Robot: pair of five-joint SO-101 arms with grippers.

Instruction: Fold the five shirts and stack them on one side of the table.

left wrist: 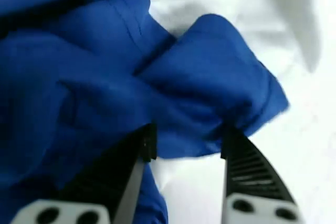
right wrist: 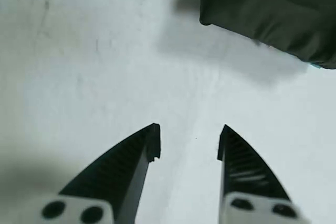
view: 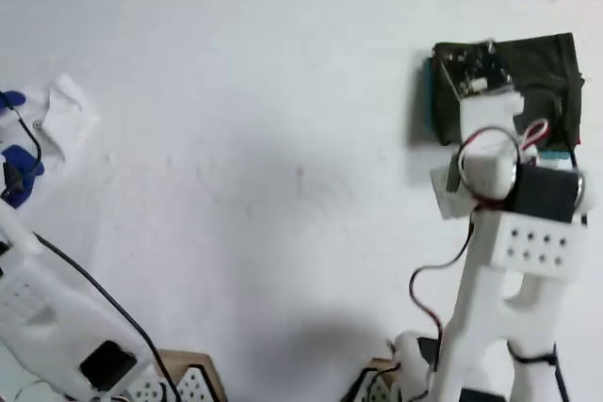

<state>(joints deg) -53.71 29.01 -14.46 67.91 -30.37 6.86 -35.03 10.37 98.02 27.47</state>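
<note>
A crumpled blue shirt (left wrist: 105, 87) lies over white cloth (left wrist: 226, 3) at the table's far left edge, where bits of the blue shirt (view: 19, 168) show. My left gripper (left wrist: 189, 140) is open, its fingertips (left wrist: 148, 141) on either side of a bulging fold of the blue cloth. At the back right sits a stack of folded shirts, with a dark green one (view: 545, 68) on top and a teal edge (view: 431, 105) below. My right gripper (right wrist: 189, 140) hangs open over bare table, next to the dark green shirt (right wrist: 273, 9).
The white table (view: 264, 167) stretches wide between the two arms. A crumpled white piece (view: 68, 115) lies at the left. The right arm (view: 499, 261) rises from the front edge with red and black cables. A black cable (view: 94, 294) crosses the left arm.
</note>
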